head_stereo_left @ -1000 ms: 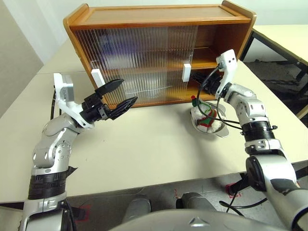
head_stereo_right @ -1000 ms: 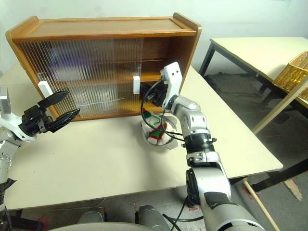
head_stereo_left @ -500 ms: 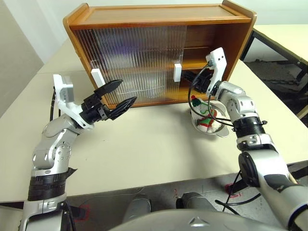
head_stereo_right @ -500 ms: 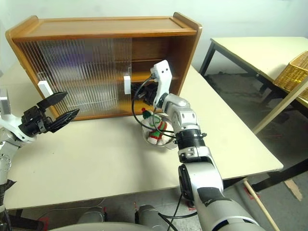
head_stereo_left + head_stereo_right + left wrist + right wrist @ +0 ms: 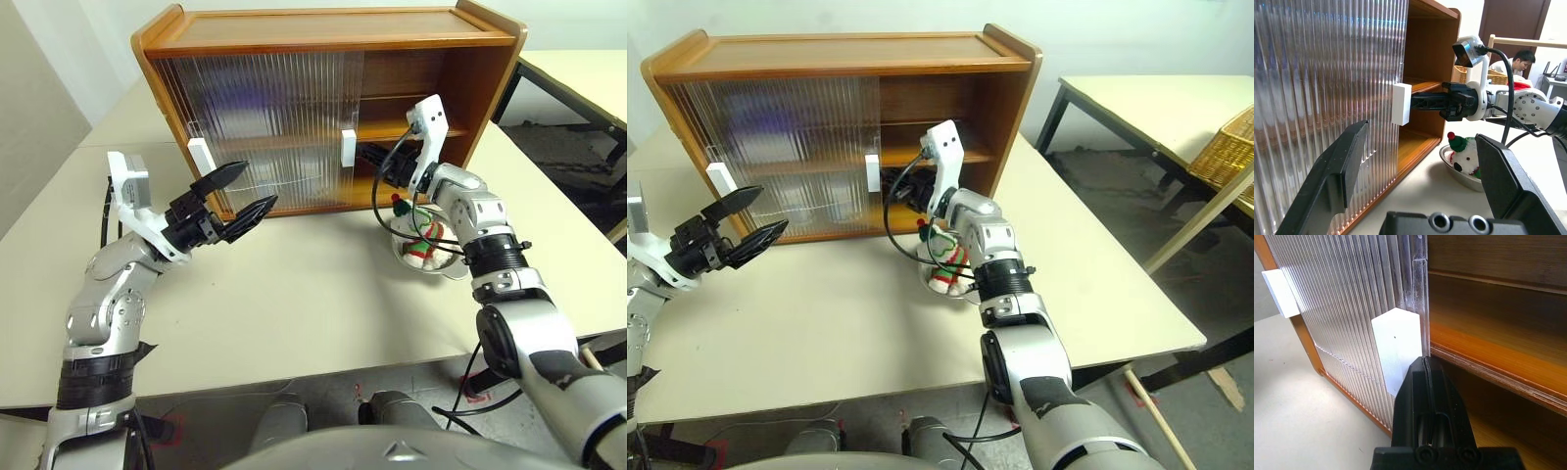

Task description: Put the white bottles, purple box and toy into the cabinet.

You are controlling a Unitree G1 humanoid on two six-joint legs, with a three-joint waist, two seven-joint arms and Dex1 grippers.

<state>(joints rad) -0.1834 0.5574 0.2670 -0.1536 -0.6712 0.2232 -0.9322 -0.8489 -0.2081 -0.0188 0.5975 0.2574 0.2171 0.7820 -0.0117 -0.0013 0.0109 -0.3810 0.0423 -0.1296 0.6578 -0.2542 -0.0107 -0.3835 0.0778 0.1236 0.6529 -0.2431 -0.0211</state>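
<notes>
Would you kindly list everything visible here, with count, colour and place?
cabinet: one, brown wood, at the table's far side, right part open
sliding doors: two, ribbed translucent, white handles, covering the left part
toy: one, white with green hat, in the bowl
bowl: one, silver, before the cabinet's open part
tables: two, cream, one under the cabinet and bowl, one at right under the basket
basket: one, wicker, far right
left gripper: open, hovering before the doors
right gripper: shut, tip at a door handle
</notes>
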